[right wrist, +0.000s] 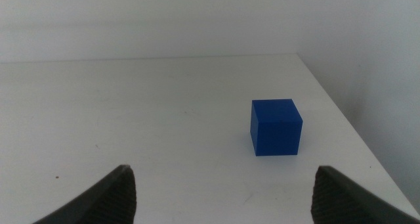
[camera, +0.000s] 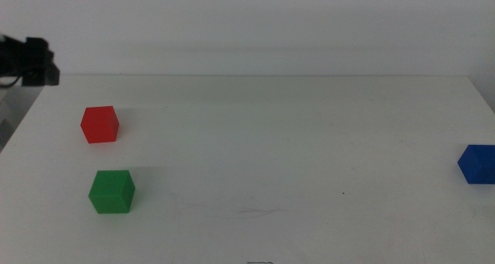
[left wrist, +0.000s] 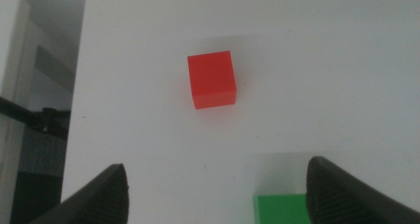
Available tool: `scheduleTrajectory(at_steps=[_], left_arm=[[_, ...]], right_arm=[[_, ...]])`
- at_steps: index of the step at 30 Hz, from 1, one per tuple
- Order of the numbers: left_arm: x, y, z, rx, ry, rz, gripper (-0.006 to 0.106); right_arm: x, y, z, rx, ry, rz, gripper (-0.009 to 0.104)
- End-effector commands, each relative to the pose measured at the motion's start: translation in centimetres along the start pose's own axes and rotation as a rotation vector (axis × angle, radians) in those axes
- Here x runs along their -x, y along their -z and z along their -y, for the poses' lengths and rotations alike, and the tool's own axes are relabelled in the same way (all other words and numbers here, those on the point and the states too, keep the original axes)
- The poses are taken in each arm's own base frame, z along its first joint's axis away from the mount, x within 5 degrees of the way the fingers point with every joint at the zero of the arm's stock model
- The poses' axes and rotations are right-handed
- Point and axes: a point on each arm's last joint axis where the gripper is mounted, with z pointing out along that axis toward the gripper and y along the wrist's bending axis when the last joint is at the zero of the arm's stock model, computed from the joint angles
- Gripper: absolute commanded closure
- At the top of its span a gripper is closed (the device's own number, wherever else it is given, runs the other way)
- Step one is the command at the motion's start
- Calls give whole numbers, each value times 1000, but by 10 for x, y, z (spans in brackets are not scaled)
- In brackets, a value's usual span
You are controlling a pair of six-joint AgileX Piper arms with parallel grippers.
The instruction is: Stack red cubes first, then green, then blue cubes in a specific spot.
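Both grippers have dark, near-black jaws with rounded tips and a finely ribbed matte surface: left gripper [left wrist: 216,191], right gripper [right wrist: 223,194].

A plain white bench [camera: 294,156] fills most of the middle view, its far edge meeting a pale wall [camera: 271,24]. At ten o'clock, past the bench's corner, is the dark, blurred left gripper.

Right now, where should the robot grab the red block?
Probably from above, jaws closing on two opposite flat sides of the red cube. It sits flat with bare table around it, apart from the green cube. The open left gripper is not yet over it.
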Motion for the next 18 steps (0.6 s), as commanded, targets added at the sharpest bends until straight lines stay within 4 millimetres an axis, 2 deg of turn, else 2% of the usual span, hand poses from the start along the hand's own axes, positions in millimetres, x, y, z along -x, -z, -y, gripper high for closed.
scheduleTrajectory(at_steps=[1, 8, 18], left_arm=[[25, 2, -1, -6, 21, 51, 9], [51, -59, -6, -31, 30, -97, 9], [69, -140, -12, -42, 58, -206, 9]], right_arm=[[13, 3, 0, 1, 22, 112, 20], [13, 3, 0, 0, 29, 112, 20], [13, 3, 0, 0, 29, 112, 20]])
